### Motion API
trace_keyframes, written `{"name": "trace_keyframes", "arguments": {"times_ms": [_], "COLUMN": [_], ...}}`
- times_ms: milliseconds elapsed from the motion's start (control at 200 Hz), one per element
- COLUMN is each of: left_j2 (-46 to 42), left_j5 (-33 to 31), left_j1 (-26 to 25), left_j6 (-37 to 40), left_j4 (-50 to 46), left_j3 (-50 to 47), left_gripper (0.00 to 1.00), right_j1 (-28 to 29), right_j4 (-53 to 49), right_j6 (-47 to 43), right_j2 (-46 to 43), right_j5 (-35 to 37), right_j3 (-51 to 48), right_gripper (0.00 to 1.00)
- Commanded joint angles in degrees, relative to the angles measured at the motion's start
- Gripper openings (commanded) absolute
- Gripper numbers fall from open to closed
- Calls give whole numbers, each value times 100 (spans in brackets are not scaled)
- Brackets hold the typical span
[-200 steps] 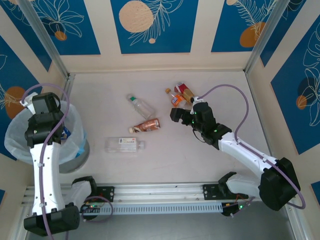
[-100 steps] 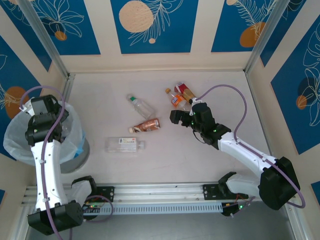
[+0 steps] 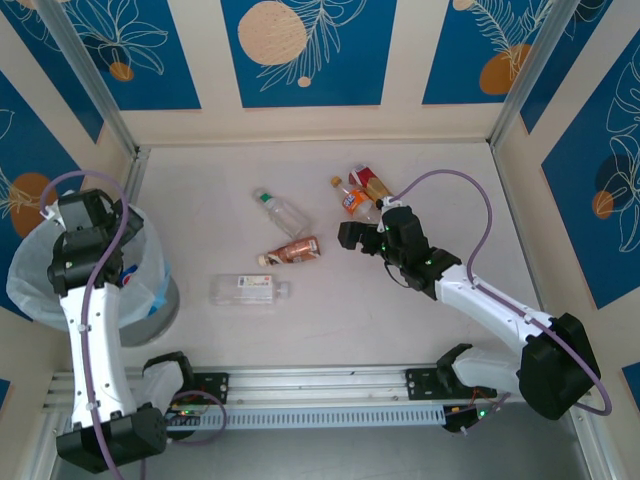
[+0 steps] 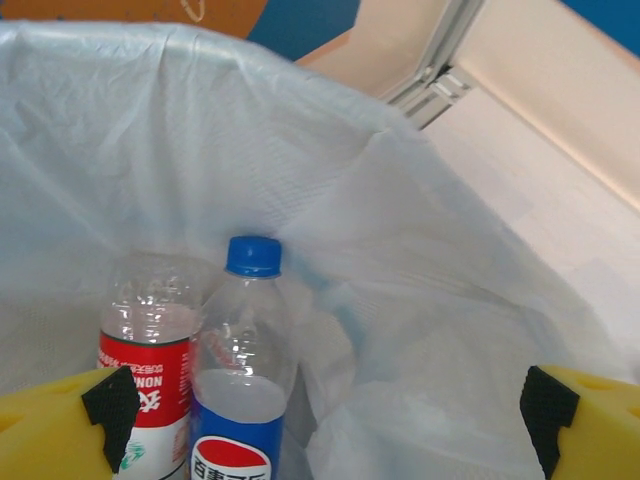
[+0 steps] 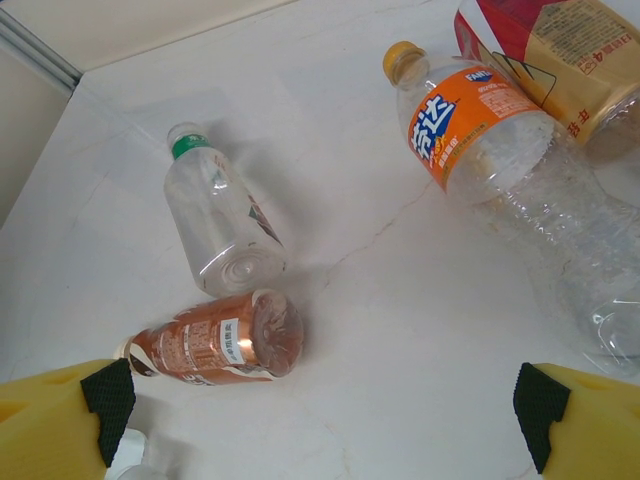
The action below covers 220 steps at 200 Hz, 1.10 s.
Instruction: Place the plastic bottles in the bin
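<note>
Left wrist view: the left gripper point(image 4: 325, 412) is spread wide above the round grey bin point(image 3: 168, 298) with a white bag, two clear plastic bottles point(image 4: 238, 385) inside. The right gripper point(image 5: 322, 415) is spread wide too.

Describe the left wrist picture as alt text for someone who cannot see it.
A blue-capped bottle and a red-labelled bottle sit inside the white bag-lined bin. The left arm's yellow fingers are spread wide at the bottom corners.

White arms point(image 3: 490, 305), black joints point(image 3: 558, 375), purple cables point(image 3: 481, 196)
</note>
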Motion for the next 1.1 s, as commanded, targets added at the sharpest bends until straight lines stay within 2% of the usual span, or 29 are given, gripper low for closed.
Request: {"name": "trace_keyframes", "arguments": {"times_ms": [0,105,230,330,450,715,840,965,1095], "left_j2": [-302,-533,-623,-656,-597,220,631,980,1310], "left_j5": [284,260,973,1332,1160,-37,-339,-414,114], "left_j1": [18,1,-110,-403,-1112,-3431,-4268,-4739,-5057], "left_j6": [208,397,686,882,1183,1925,1969,1638,1201], "left_j4": [222,294,406,501,568,482,558,564,522], "left_j3": [274,366,555,642,735,1119,1176,1191,1138], "left_gripper": [99,99,99,99,99,99,99,99,99], "right_j1": [49,68,89,85,86,86,85,76,71], "right_j4": [50,128,413,615,742,725,648,614,687], "right_j6": [-3,22,40,23,-16,-21,6,6,-126], "right_j2": [-40,-53,-133,-241,-355,-614,-785,-936,-1065], "right_j5": [143,159,161,173,172,191,266,329,297], "right_j3": [105,74,-86,-210,-317,-498,-584,-665,-785], "right_gripper": [100,99,99,100,99,100,100,100,100]}}
